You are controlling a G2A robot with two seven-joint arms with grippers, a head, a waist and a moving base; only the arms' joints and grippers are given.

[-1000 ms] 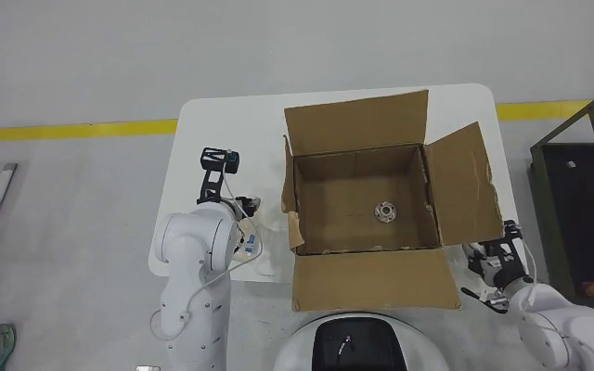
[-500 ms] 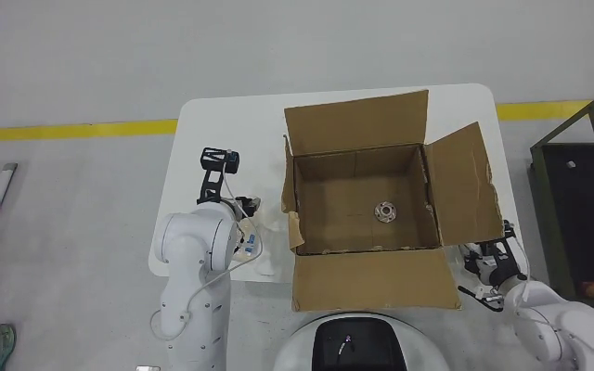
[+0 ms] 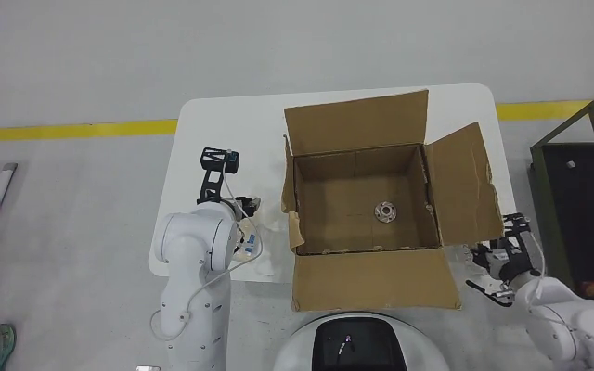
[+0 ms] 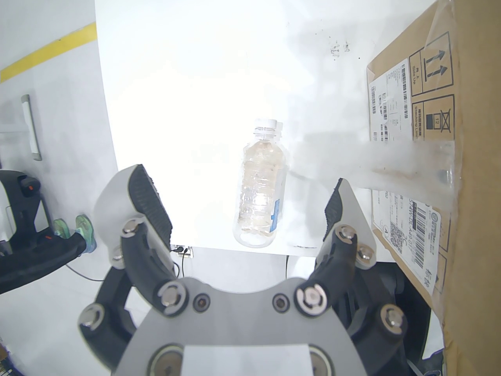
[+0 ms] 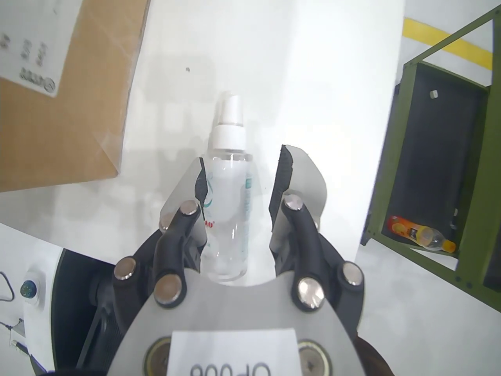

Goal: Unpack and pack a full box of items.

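The open cardboard box [image 3: 371,199] stands on the white table [image 3: 232,121] with all flaps spread; a small round metal part [image 3: 382,211] lies on its floor. My left gripper [image 4: 238,181] is open beside the box's left wall, and a clear plastic bottle [image 4: 260,189] lies on the table just beyond its fingers. At the table's near right corner my right gripper [image 5: 242,162] is open around a clear spray bottle [image 5: 229,205] with a white nozzle; one finger [image 5: 197,189] is against it, the other stands off. In the top view that gripper [image 3: 506,255] sits right of the front flap.
A green metal rack [image 5: 430,158] stands off the table's right edge, with an orange drink bottle [image 5: 420,234] lying in it. The box's labelled side wall [image 4: 415,131] is close to the left gripper. A yellow floor line [image 3: 88,129] runs behind the table.
The right gripper has shifted slightly to the right by the table's near right corner. The left arm and the box have not moved.
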